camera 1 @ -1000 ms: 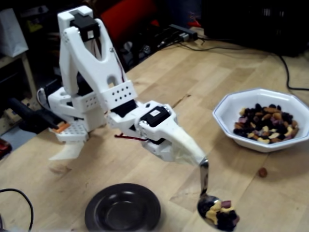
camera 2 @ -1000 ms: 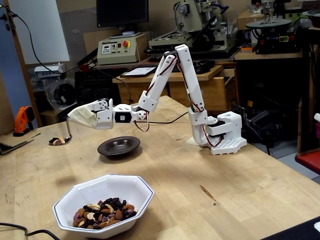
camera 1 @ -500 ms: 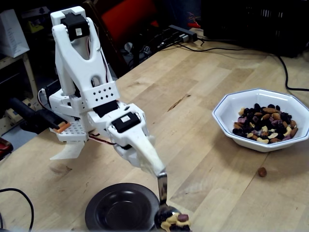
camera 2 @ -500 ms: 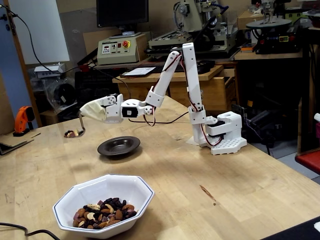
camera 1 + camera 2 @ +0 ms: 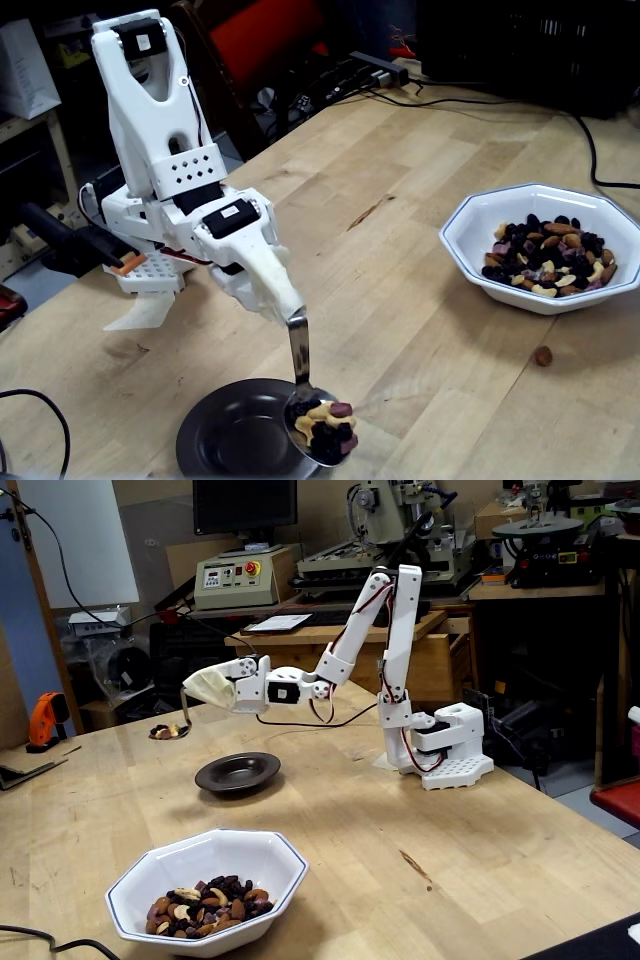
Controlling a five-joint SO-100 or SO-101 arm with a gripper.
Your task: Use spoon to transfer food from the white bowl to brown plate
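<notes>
My gripper (image 5: 292,312), its fingers wrapped in cream tape, is shut on the handle of the silver spoon (image 5: 300,362). The spoon's oval end carries a heap of food (image 5: 324,424): cashews and dark raisins. It hangs in the air at the edge of the brown plate (image 5: 225,435), whose sunken centre holds nothing. In the other fixed view, the gripper (image 5: 190,696) holds the spoon (image 5: 172,730) up and to the left of the plate (image 5: 238,772). The white bowl (image 5: 470,225), also seen nearer the camera (image 5: 170,865), holds more food (image 5: 210,905).
One loose nut (image 5: 543,355) lies on the wooden table in front of the bowl. The arm's white base (image 5: 450,755) stands at the table's back edge. Black cables (image 5: 595,150) trail along the far side. An orange tool (image 5: 42,720) sits at the left.
The arm has swung the loaded spoon sideways toward the brown plate, from off to one side to its rim. The upper arm has straightened up. Bowl and plate have stayed put.
</notes>
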